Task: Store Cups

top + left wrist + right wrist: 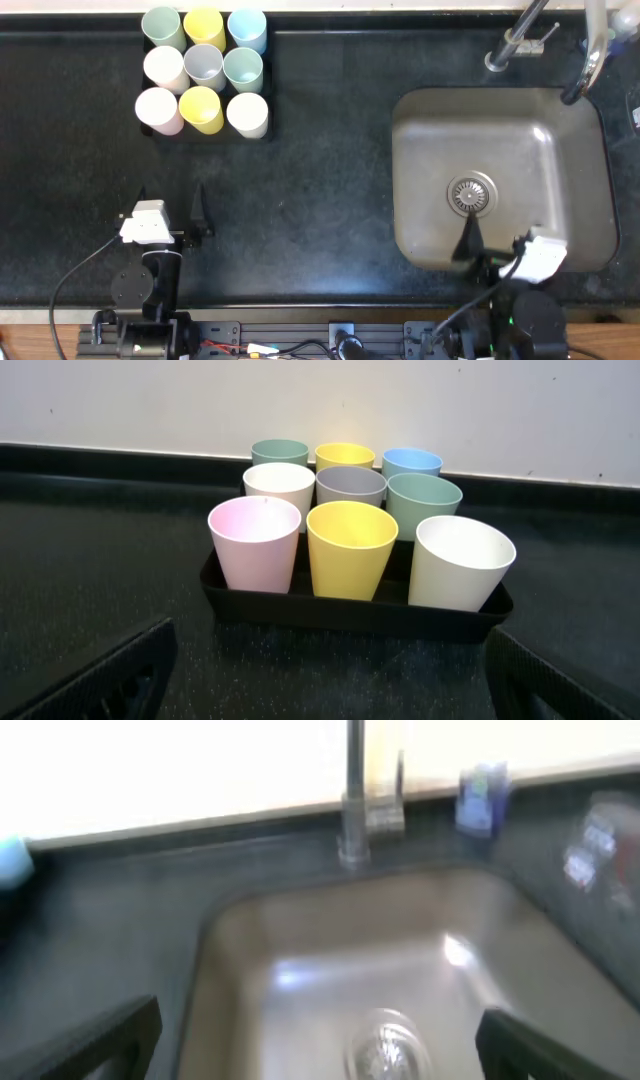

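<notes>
Nine cups (350, 550) are sitting in a tray (345, 616) ahead of my left claw (330, 675), hanging released; right claw (320, 1045) gaping too. I'm judging them light, stiff, slick: best pinching one rim.

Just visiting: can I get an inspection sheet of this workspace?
Surface: dark speckled counter with a steel sink.
Job's things: nine cups upright in a black tray near the back wall.
Clutter: small blue item behind the sink, too blurred to identify.
Hands: left hand open, facing the cups; right hand open above the sink; both empty.
Cables: black cable loops by the left arm's base.
Surroundings: tap behind the sink, pale wall.
</notes>
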Motion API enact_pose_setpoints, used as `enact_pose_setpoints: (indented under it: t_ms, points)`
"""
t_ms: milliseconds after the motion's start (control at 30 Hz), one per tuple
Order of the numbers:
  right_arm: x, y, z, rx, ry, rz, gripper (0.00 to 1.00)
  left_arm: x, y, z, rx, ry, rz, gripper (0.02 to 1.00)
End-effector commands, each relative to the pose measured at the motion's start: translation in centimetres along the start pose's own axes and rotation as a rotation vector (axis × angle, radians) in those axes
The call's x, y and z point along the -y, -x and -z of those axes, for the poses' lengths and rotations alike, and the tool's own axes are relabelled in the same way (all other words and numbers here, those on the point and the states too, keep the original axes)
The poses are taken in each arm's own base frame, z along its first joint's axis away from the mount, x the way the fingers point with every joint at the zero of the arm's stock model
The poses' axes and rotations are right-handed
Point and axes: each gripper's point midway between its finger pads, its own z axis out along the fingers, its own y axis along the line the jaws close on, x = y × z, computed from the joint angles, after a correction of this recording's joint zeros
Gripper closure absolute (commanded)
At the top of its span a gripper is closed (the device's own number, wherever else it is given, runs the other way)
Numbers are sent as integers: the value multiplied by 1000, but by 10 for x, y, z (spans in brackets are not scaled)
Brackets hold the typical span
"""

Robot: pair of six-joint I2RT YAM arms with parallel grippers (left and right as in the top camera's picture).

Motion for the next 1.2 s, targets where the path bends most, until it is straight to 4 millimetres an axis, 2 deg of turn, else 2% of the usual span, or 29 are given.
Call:
enact_pose_setpoints:
  t_ms: [33,67,100,200,233,300,367,1200]
  points:
    - [-3,23,-28,208,-1,-54,3,0,1,0,6,-2,-19,20]
    - [-3,25,-34,240,-1,-62,3,0,1,0,6,-2,-19,20]
    - [-2,17,-45,265,-4,-68,3,0,1,0,6,-2,-18,18]
    - [-2,-1,-59,258,-4,-67,5,0,1,0,6,-2,-18,20]
    - [-2,-14,-68,250,-5,-65,3,0,1,0,6,-2,-18,20]
    - [-2,-19,-73,268,-2,-69,3,0,1,0,6,-2,-18,20]
    - [-2,-14,-73,320,5,-80,5,0,1,0,6,-2,-18,20]
    - [-2,-16,-74,306,4,-77,3,0,1,0,6,-2,-18,20]
